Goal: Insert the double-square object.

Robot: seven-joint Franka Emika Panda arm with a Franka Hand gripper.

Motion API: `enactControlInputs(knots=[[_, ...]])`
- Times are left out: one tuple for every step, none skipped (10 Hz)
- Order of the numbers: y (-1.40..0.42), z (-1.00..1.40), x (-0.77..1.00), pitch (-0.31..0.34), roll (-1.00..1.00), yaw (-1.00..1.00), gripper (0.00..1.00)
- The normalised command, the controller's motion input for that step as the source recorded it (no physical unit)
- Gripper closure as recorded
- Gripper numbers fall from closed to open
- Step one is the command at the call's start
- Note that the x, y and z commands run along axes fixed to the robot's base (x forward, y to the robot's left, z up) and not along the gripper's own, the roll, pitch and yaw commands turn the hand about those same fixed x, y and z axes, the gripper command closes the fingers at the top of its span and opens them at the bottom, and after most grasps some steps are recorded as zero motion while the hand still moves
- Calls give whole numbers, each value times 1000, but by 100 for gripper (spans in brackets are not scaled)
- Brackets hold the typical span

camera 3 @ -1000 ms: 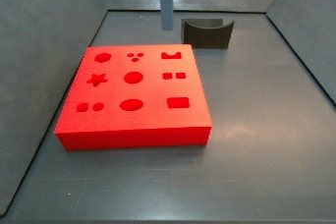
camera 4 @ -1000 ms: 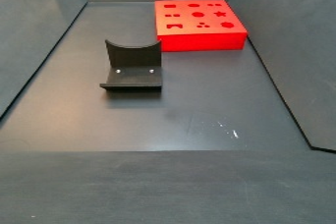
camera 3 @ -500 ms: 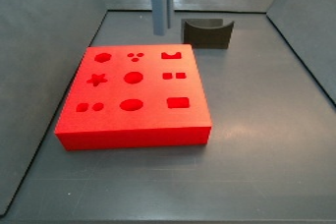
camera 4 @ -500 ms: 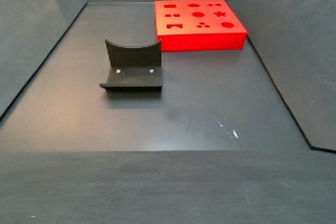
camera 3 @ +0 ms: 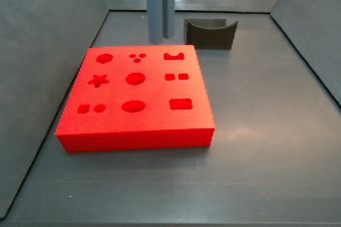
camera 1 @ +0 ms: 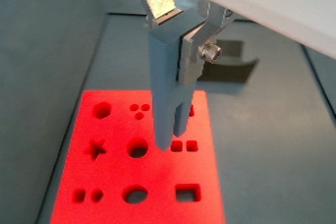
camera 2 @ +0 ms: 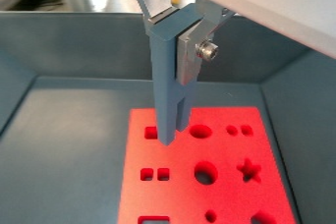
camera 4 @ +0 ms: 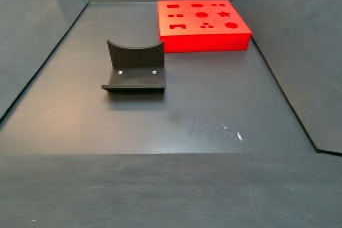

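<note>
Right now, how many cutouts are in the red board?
9, in three rows of three across the red board; none looks hidden in a side view. The gripper holds a blue piece upright over the board.

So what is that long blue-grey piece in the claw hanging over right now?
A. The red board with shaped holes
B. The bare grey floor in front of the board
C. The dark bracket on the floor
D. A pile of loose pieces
A: in both wrist views the blue-grey piece held in the claw points down over the red board, its tip near the double-square hole; the fixture stands beyond.
</note>
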Motion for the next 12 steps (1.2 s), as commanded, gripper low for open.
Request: enactControlInputs(knots=[[0, -229, 0, 0, 56, -1000, 100], [0, -243, 0, 0, 63, -1000, 100], [0, -283, 0, 6, 86, -1000, 100], [0, -314, 0, 7, 96, -1000, 100], [0, -394, 186, 0, 131, -871, 100], [0, -397, 303, 0, 143, -811, 100], [9, -380, 409, 0, 149, -723, 100], [49, -363, 440, 0, 156, -666, 100], [60, -311, 509, 0, 136, -606, 100], [151, -360, 554, 61, 59, -526, 100], [157, -574, 246, 43, 0, -471, 100], [111, -554, 43, 41, -29, -549, 100]])
